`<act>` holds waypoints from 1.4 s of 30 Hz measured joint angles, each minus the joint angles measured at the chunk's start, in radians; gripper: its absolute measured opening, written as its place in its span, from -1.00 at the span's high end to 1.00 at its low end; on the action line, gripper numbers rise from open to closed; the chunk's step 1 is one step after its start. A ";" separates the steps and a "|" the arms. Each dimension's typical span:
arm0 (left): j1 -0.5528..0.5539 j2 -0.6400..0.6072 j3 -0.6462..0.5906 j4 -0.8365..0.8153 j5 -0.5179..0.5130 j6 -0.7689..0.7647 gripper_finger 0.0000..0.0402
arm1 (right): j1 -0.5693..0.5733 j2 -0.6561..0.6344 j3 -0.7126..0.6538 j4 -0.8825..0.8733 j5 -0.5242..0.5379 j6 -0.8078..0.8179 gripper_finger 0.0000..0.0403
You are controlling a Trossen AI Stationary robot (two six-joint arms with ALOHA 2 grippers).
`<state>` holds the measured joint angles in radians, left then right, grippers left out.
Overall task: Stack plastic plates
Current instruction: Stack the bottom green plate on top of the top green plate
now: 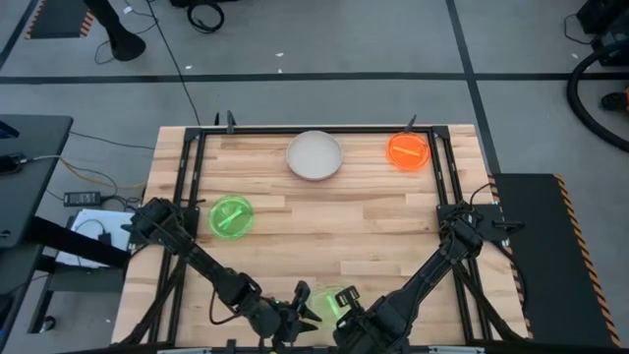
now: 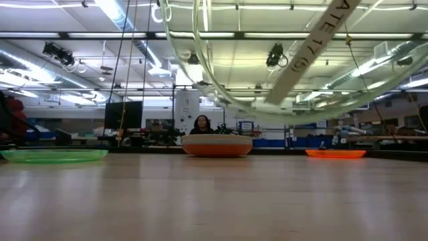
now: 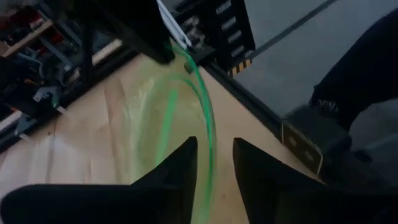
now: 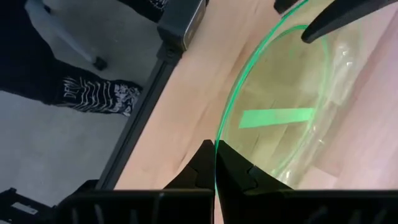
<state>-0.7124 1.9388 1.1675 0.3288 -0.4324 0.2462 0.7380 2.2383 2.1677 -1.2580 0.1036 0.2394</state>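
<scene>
A translucent neon green plate (image 1: 339, 298) is held up at the table's near edge, and its rim (image 2: 200, 60) arcs high across the low view. My right gripper (image 4: 214, 158) is shut on its rim. My left gripper (image 3: 214, 163) is open at the opposite rim, one finger on either side of the edge. A second green plate (image 1: 232, 216) lies flat left of centre. An off-white plate (image 1: 314, 155) sits at the far middle, with orange-red showing under it (image 2: 217, 150). An orange plate (image 1: 408, 150) lies far right. My right gripper pinches the green plate's thin rim (image 4: 217, 140) between its two fingers, the wall running edge-on between them. The plate reaches away from the fingers, tilted and lifted clear of the table. My left gripper straddles the opposite rim (image 3: 208, 134); I cannot tell whether a finger touches it.
A strip of green tape (image 4: 273, 117) is stuck on the held plate. A black frame (image 1: 192, 147) runs along the table's sides. A person's leg (image 4: 93, 93) stands on the floor just beyond the near edge. Bare wood (image 1: 344, 226) lies between the plates.
</scene>
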 joint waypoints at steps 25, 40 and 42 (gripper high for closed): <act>0.012 -0.002 0.000 -0.072 -0.006 0.009 0.96 | -0.012 0.000 0.106 -0.088 0.011 0.102 0.41; -0.074 -0.299 0.002 -1.149 -0.375 -0.557 0.96 | 0.130 -0.099 0.148 -0.118 0.273 0.307 0.32; -0.083 -0.305 0.001 -1.349 -0.375 -0.729 0.96 | 0.149 -0.099 0.148 -0.114 0.307 0.325 0.33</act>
<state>-0.7950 1.6338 1.1687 -1.0202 -0.8074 -0.4826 0.8870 2.1395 2.3157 -1.3716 0.4108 0.5640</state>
